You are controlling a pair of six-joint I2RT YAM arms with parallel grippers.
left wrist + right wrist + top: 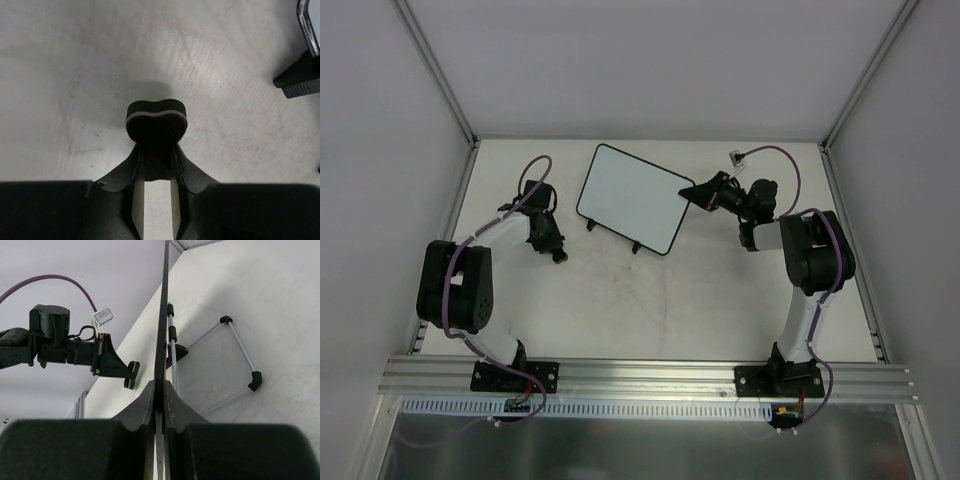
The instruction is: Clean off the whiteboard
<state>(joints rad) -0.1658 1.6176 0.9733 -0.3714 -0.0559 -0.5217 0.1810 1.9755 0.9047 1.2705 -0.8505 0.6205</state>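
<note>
One whiteboard [633,197] rests tilted on its feet at the far middle of the worktop [650,310]. The right gripper [687,190] has its fingers clamped on the board's right edge. The left gripper [558,254], near the board's left side, grasps a small black eraser [156,120]. To wipe well, I think the pad should meet the surface flat while the board is held firm. No writing can be read.

Overhead view: bright, even, diffuse light. The tabletop [650,300] reads clean, and the arm shadows on it are faint and soft-edged.

Left wrist view: the black pad [156,120] in my left fingers [120,175] throws a soft grey shadow just beyond itself. A thin glare streak shows on the shiny curved rim [306,27] at top right. My fingers are underexposed, near-black.

Right wrist view: the whiteboard [164,315] edge is sharp. My right fingers [145,402] are dark and blurred close to the lens.
</note>
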